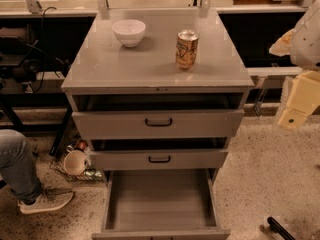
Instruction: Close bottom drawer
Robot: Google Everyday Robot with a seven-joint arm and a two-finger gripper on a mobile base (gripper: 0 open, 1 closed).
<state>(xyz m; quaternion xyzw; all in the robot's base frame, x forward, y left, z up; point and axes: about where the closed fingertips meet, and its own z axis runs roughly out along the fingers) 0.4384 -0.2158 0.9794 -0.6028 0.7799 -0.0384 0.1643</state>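
The bottom drawer [160,199] of the grey metal cabinet [100,69] is pulled far out towards me. Its plain grey tray is empty, and its low front panel [160,234] lies at the lower edge of the view. The middle drawer [159,159] and the top drawer [158,123] each stick out a little, both with black handles. My gripper [292,116], cream-coloured, hangs at the far right edge of the view. It is level with the top drawer, well to the right of the cabinet and above the floor, touching nothing.
A white bowl [129,32] and a drink can [186,49] stand on the cabinet top. A person's jeans leg [17,166] and shoe [46,201] are at the left. A cup and clutter [75,162] lie beside the cabinet. A black object [280,229] is at bottom right.
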